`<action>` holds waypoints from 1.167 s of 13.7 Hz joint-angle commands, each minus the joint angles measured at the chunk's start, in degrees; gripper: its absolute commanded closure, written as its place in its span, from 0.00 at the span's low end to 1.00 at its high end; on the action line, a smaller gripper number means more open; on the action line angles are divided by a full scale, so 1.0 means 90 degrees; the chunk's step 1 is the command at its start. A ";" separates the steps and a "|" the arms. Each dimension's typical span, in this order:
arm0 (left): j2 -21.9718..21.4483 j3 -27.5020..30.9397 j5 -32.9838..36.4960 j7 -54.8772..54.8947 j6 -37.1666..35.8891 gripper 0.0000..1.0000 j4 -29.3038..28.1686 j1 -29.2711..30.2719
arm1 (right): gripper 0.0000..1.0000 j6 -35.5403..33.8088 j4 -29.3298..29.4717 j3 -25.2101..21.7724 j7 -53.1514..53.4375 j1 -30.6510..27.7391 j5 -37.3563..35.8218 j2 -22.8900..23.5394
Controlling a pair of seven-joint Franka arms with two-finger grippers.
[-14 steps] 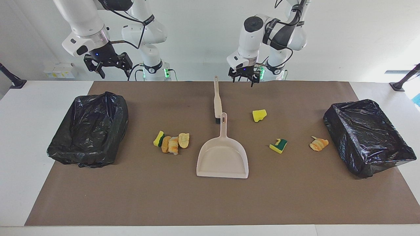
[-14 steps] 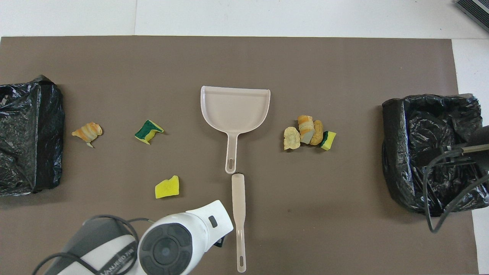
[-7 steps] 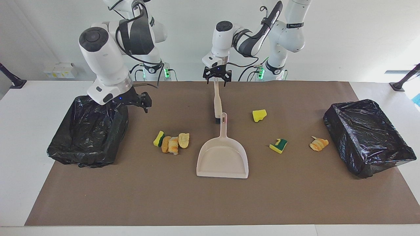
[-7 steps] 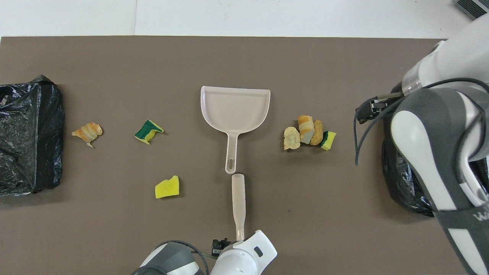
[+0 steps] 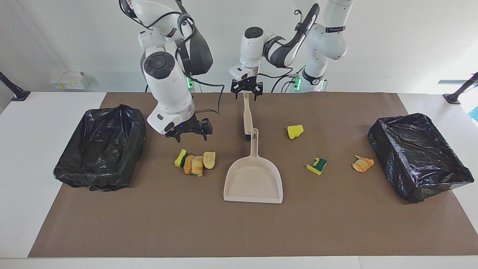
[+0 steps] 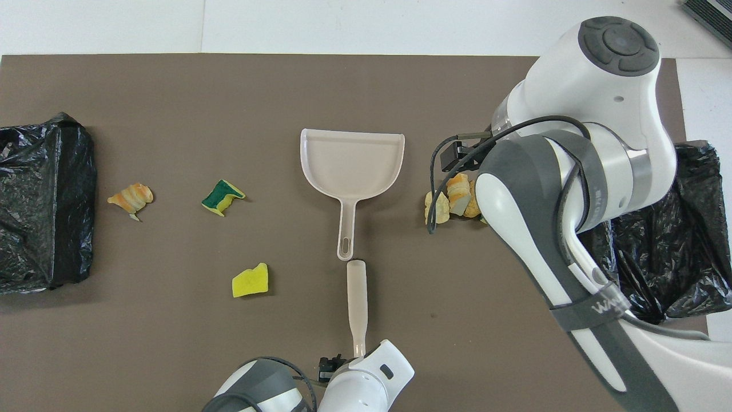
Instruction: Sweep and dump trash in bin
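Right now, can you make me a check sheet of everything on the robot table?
Surface: brown mat over a white table.
Job's things: dustpan mid-mat; brush lying nearer the robots, in line with the dustpan's handle; black-lined bin at the right arm's end, another bin at the left arm's end.
Trash: cluster of four pieces beside the dustpan; yellow sponge chunk, green-backed chunk and bread bit toward the left arm's end.
Clutter: nothing seen.
Claws: left claw at the brush's handle tip; right claw open, over the mat near the cluster.
Cables: black cables along both arms.
Surroundings: white wall.
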 commanded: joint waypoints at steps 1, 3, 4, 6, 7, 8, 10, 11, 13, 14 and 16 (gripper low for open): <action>-0.0027 0.0093 0.0148 -0.0176 0.0111 0.50 -0.0120 -0.0134 | 0.00 0.0033 0.0105 0.0041 0.0053 -0.0086 0.0280 0.0132; -0.0027 0.0093 0.0139 -0.0186 0.0140 0.58 -0.0159 -0.0124 | 0.00 0.0092 0.0172 0.0051 0.0363 0.0361 0.0427 0.0425; -0.0036 0.0093 0.0139 -0.0196 0.0140 0.58 -0.0197 -0.0105 | 0.00 0.0353 0.0173 0.0051 0.0742 0.0470 0.0437 0.0513; -0.0036 0.0083 0.0139 -0.0206 0.0150 0.58 -0.0198 -0.0076 | 0.00 0.0735 0.0250 0.0080 0.1339 0.0820 0.0457 0.0796; -0.0036 0.0083 0.0139 -0.0186 0.0140 0.58 -0.0198 -0.0066 | 0.00 0.0843 0.0328 0.0090 0.1526 0.0948 0.0447 0.0971; -0.0036 0.0083 0.0139 -0.0157 0.0121 0.57 -0.0198 -0.0056 | 0.00 0.0912 0.0542 0.0080 0.1643 0.1142 0.0437 0.1224; -0.0036 0.0083 0.0139 -0.0128 0.0101 0.58 -0.0198 -0.0046 | 0.00 0.1000 0.0991 0.0070 0.1897 0.1368 0.0418 0.1713; -0.0036 0.0093 0.0139 -0.0108 0.0082 0.61 -0.0198 -0.0046 | 0.00 0.1116 0.1090 0.0061 0.2073 0.1533 0.0379 0.1899; -0.0036 0.0093 0.0139 -0.0108 0.0072 1.00 -0.0198 -0.0046 | 0.00 0.1361 0.1023 0.0070 0.2201 0.1739 0.0350 0.2027; -0.0036 0.0093 0.0139 -0.0108 0.0072 1.00 -0.0198 -0.0046 | 0.00 0.1352 0.0965 0.0080 0.2221 0.1779 0.0349 0.2008; -0.0036 0.0093 0.0139 -0.0069 0.0043 1.00 -0.0188 -0.0036 | 0.00 0.1410 0.0828 0.0080 0.2328 0.1934 0.0369 0.1959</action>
